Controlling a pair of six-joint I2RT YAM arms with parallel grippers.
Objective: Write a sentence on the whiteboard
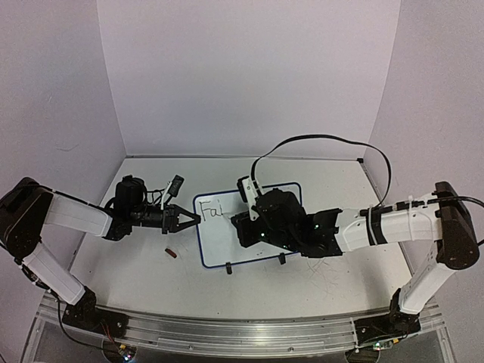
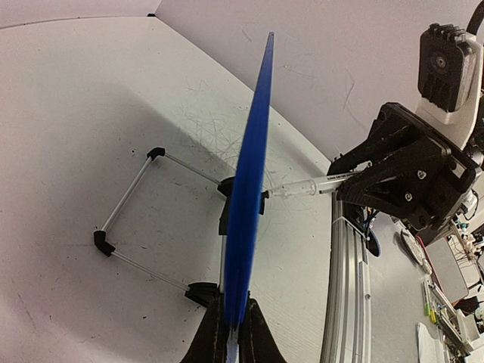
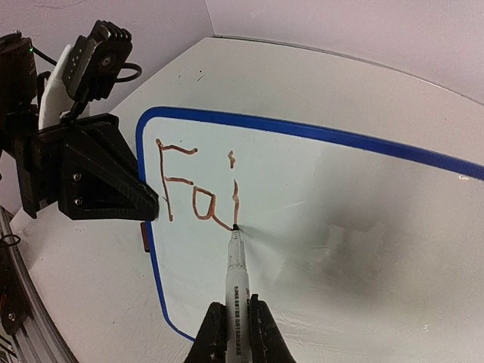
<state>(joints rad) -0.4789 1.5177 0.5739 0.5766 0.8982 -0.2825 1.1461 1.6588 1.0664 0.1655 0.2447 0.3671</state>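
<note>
While the scuffed white tabletop [image 1: 151, 287] sits boxed in by pale walls [image 1: 249, 76] at 9, 12 and 3 o'clock, with a metal rail [image 1: 227, 333] along 6 o'clock in the top view, we see the whiteboard [image 1: 227, 243] at centre, propped on a wire stand [image 2: 128, 219] with black feet. A small dark-red object [image 1: 171, 253] lies on the table just off the board's 8 o'clock corner; we can't tell what it is. The left arm [image 1: 76, 215] rises from its base at 7 o'clock, folds at 9, and its forearm runs toward 3. The right arm [image 1: 393, 223] mirrors it: base at 5, elbow at 3, forearm low over the board's right half, heading toward 9, black cable [image 1: 325, 140] looping above. The left gripper [image 1: 193, 220] is pinched onto the board's blue rim at its 9 o'clock edge; the left wrist view shows that rim edge-on between the fingers. The right gripper [image 3: 234, 333] is clamped on a marker [image 3: 233, 280], barrel pointing to 12 in its own view, tip touching the board. The sentence [image 3: 197, 189] reads only "Fai", in reddish-brown strokes at the board's 10 o'clock corner, and the tip sits at the foot of the "i".
</note>
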